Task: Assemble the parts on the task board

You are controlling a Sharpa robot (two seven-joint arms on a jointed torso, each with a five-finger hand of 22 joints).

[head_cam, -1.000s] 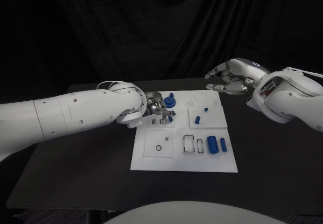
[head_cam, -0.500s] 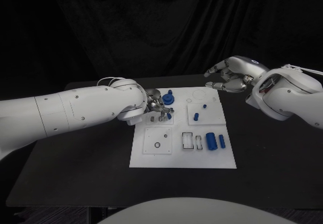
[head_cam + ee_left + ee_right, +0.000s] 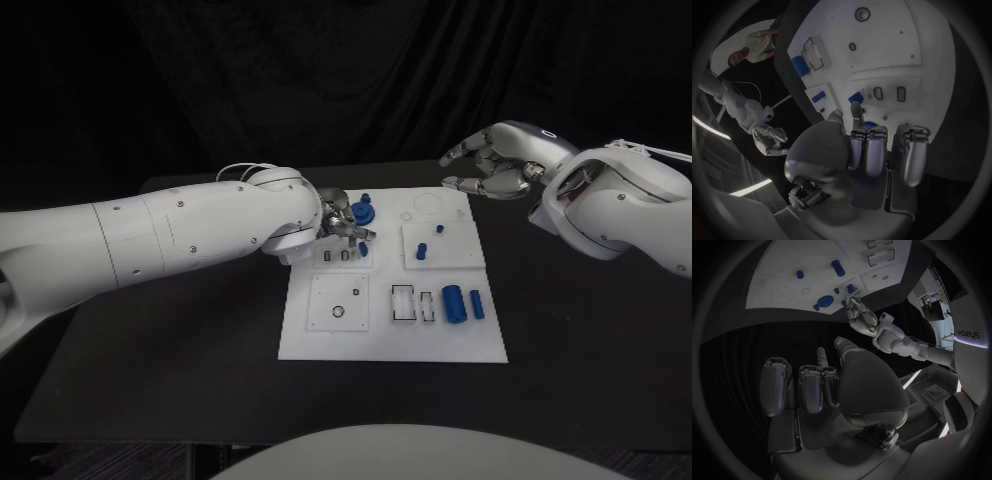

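**Left hand at the board's far-left corner, right hand off the far-right corner**

The board lies in the middle of the table. The left hand is over the board's far-left part, fingertips pointing down at the square with two small slots. A small blue part sits right at its fingertips; whether the fingers pinch it or only touch it cannot be told. In the left wrist view the fingers lie close together, reaching toward the slots, with a blue part just beside them.

A blue knob stands on the board just right of the left hand. On the far-right square are a short blue peg and a smaller one. At the board's near right, a blue cylinder and a thinner blue bar lie side by side, right of two framed slots. A small black ring lies on the near-left square.

The right hand hangs above the table beyond the board's far-right corner, fingers curled loosely inward, apart from one another, with nothing in them
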